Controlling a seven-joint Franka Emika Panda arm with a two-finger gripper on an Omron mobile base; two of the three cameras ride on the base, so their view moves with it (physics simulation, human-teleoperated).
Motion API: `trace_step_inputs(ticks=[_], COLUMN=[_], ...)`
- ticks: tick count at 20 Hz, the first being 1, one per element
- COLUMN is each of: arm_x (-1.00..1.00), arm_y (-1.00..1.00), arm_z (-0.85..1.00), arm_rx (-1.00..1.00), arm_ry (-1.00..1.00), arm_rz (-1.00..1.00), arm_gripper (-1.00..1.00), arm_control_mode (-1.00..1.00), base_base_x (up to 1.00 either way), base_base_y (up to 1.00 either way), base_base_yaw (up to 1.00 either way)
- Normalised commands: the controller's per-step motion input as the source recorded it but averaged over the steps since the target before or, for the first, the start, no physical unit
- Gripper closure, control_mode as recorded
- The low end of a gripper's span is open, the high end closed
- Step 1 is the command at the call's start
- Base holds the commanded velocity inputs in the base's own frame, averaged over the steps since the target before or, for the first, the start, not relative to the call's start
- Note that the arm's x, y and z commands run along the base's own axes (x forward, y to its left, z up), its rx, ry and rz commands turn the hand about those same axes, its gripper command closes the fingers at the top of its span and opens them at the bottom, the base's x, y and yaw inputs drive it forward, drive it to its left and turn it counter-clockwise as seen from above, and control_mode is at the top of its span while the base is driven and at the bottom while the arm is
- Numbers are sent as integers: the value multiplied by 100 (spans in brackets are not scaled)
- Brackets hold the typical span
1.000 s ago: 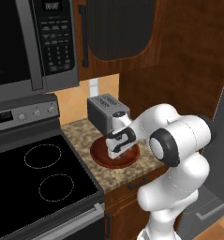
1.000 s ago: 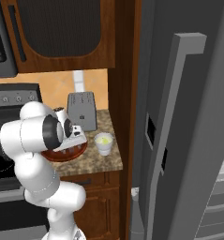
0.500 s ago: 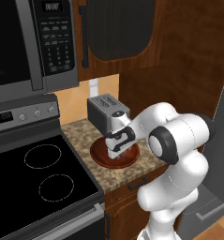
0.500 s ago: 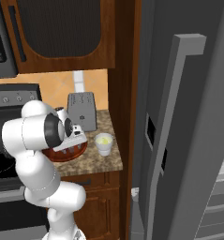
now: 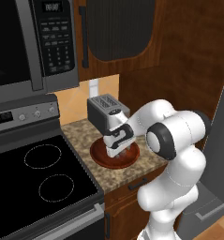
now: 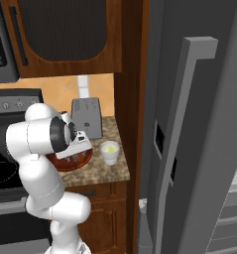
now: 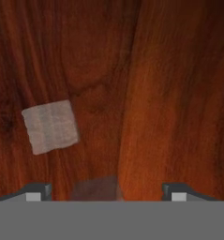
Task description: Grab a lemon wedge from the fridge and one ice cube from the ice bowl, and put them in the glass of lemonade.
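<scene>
We find the gripper (image 7: 106, 197) lowered into the ice bowl (image 5: 100, 155) on the bench (image 5: 80, 133), jaws released and spread wide, grasping nothing. One ice cube (image 7: 50, 126) lies on the wooden floor, off to one side of the jaws; a fainter cube (image 7: 95, 189) sits between the tips. We advise centring on a single cube before closing. The glass of lemonade (image 6: 109, 152) stands just beside the bowl.

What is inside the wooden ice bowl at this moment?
In the ice bowl, one pale ice cube lies on the wood; a second, dimmer cube sits between the open pincer tips, partly cut off.
</scene>
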Motion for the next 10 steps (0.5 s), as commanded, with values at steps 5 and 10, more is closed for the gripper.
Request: trace_step_inputs(ticks=[5,10], arm_x=[2,0], arm_y=[9,0], arm_z=[-49,-31], arm_rx=[-3,-1], arm_ry=[-1,0], arm_rz=[-1,-2], arm_gripper=[100,100], arm_control_mode=[-100,-100], base_base_x=[0,0], base_base_y=[0,0], base_base_yaw=[0,0])
